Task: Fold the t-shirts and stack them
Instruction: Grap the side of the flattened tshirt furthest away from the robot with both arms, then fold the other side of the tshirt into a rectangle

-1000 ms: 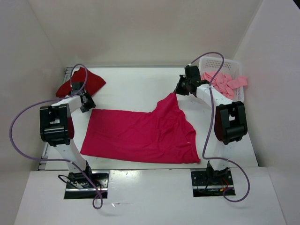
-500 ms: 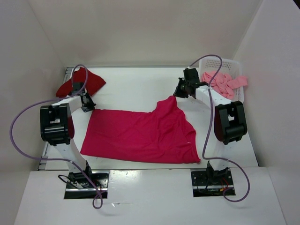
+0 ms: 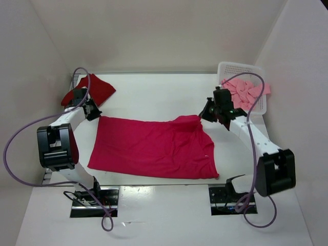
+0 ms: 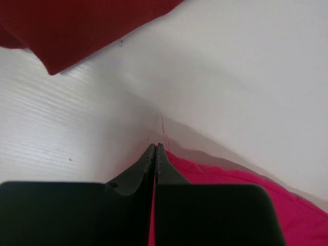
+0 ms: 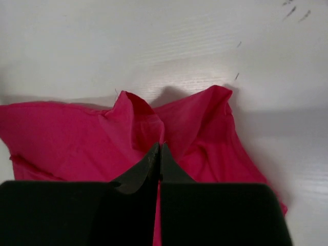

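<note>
Top view: crimson shirt (image 3: pixel 154 146) spread flat on the table (image 3: pixel 154 95); left gripper (image 3: pixel 96 115) at its far-left corner, right gripper (image 3: pixel 202 117) at its bunched far-right corner. Dark shirt (image 3: pixel 100 88) lies far left; salmon shirt (image 3: pixel 245 91) in basket (image 3: pixel 230 66). Left wrist: jaws closed, a crimson sliver pinched between them. Right wrist: jaws closed on the rumpled crimson cloth.

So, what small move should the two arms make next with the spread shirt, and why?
Probably raise both far corners slightly together. The left gripper and right gripper are shut on the crimson shirt, flat but bunched at its right corner; lifting should free it for folding.
</note>
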